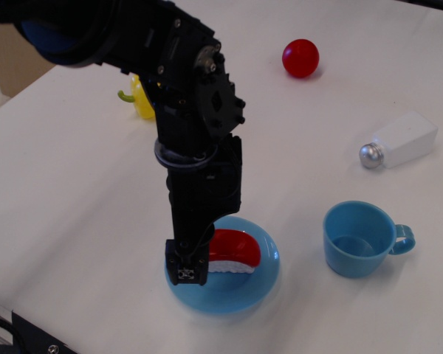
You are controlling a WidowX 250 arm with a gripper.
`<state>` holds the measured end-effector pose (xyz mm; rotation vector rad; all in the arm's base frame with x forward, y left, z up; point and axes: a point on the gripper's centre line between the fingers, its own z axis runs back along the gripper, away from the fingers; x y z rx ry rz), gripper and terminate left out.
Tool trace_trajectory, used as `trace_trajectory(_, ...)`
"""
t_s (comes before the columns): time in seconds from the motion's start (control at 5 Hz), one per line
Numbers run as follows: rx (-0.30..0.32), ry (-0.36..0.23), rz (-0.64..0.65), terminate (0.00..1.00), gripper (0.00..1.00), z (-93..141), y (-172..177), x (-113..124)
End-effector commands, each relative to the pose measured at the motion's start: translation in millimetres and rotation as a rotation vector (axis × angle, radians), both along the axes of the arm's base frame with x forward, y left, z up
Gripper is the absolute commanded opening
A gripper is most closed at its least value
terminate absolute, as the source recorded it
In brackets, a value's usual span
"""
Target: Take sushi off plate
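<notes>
The sushi (235,249), with a glossy red top over a white rice base, lies on the light-blue plate (260,284) near the table's front edge. My gripper (187,267) hangs from the black arm and reaches down onto the plate's left part. It covers the sushi's left end. Only one black fingertip (186,271) shows, low over the plate surface. The arm hides how the jaws stand, and I cannot tell whether they touch the sushi.
A light-blue handled cup (358,240) stands right of the plate. A white shaker with a metal cap (399,141) lies at the right. A red ball (300,57) sits at the back. A yellow toy (142,102) is partly hidden behind the arm.
</notes>
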<state>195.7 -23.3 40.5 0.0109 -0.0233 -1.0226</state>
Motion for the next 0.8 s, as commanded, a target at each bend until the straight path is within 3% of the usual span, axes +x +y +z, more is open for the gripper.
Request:
trace_trajectory(0.0, 0.001, -0.088, 0.109, 0.00, 1.00, -5, 2, 11)
trace_trajectory(0.4, -0.019, -0.036, 0.095, 0.00, 1.00, -15, -5, 14)
trace_trajectory(0.6, 0.003, -0.036, 0.104, 0.00, 1.00, -19, -3, 26)
